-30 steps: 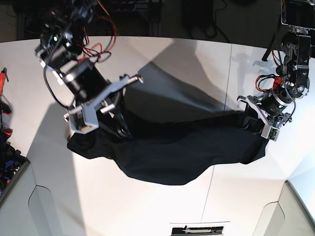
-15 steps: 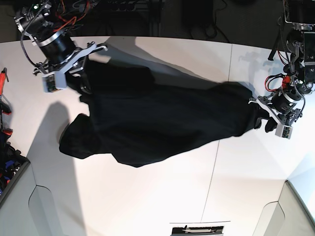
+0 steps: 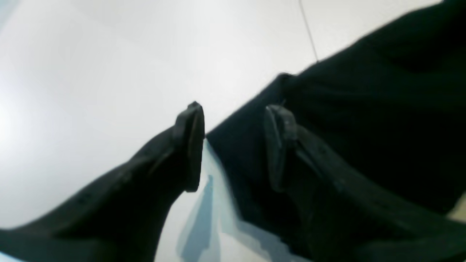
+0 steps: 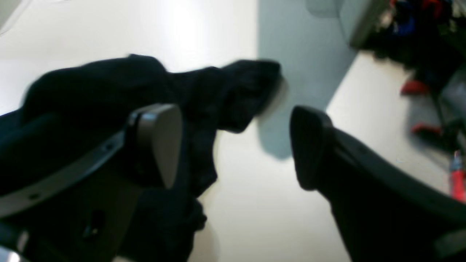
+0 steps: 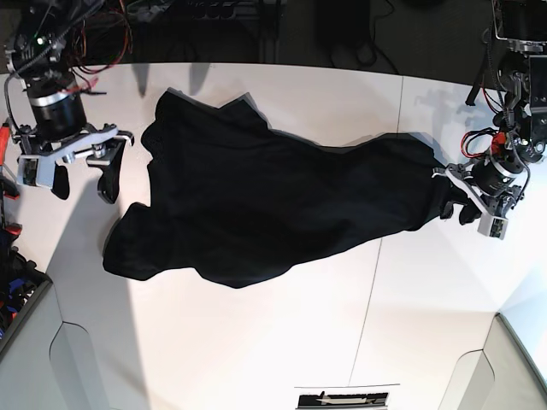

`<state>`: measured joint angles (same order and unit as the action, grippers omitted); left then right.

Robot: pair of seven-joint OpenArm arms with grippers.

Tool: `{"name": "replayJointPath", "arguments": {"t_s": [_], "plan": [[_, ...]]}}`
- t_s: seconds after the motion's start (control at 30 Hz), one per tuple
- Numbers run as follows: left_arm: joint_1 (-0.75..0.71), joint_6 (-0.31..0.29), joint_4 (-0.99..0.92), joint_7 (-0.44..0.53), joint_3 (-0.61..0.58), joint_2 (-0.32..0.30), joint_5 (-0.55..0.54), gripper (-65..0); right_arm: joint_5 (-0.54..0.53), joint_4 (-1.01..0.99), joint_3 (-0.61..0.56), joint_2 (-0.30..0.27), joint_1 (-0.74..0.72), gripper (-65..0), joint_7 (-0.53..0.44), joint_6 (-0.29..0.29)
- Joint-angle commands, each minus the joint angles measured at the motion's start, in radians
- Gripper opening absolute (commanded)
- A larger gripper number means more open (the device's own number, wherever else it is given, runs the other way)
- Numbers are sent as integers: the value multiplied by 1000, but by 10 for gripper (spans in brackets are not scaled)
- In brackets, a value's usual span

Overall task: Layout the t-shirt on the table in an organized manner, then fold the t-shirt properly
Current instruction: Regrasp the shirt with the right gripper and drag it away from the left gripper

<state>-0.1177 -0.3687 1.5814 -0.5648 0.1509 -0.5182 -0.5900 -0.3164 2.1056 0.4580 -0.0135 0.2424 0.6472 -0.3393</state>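
The black t-shirt (image 5: 273, 196) lies spread across the white table (image 5: 256, 342), reaching from the far left to the right side. My right gripper (image 5: 83, 182) hangs open just left of the shirt's left edge and holds nothing. The right wrist view shows its fingers wide apart (image 4: 233, 145), with rumpled black t-shirt (image 4: 109, 83) behind the left finger. At the shirt's right end is my left gripper (image 5: 456, 211). Its jaws stand apart (image 3: 235, 145) over the t-shirt's edge (image 3: 364, 109), and one finger (image 3: 278, 145) lies over the fabric.
A thin dark seam (image 5: 376, 256) crosses the table right of centre. Red-handled tools (image 5: 7, 137) sit off the table's left edge, also blurred in the right wrist view (image 4: 415, 87). Cables and dark equipment (image 5: 231, 13) line the far edge.
My right gripper opened, let go of the shirt and swung toward the table's left edge. The shirt dropped and spread flat. The left gripper stayed in place.
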Motion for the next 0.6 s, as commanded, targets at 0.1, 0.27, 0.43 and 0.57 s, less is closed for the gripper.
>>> {"name": "replayJointPath", "arguments": {"t_s": [0.1,0.27,0.43,0.57], "plan": [[2,-115,14,-5,7,-16,-82,-354,-6,-200,0,0,-104,-201,-23,3],[-66,-149,14,11,5,-6,-90,-354,-40,-398,-6,0,-200,-201,-23,-18],[-111,-148,13,60,5,-3,-26,-354,-43,-541,-44,0,-283,-201,-23,-47],[-117,-147,2,71,5,-3,4,-355,-43,-605,-121,0,-311,-201,-30,-65]]}}
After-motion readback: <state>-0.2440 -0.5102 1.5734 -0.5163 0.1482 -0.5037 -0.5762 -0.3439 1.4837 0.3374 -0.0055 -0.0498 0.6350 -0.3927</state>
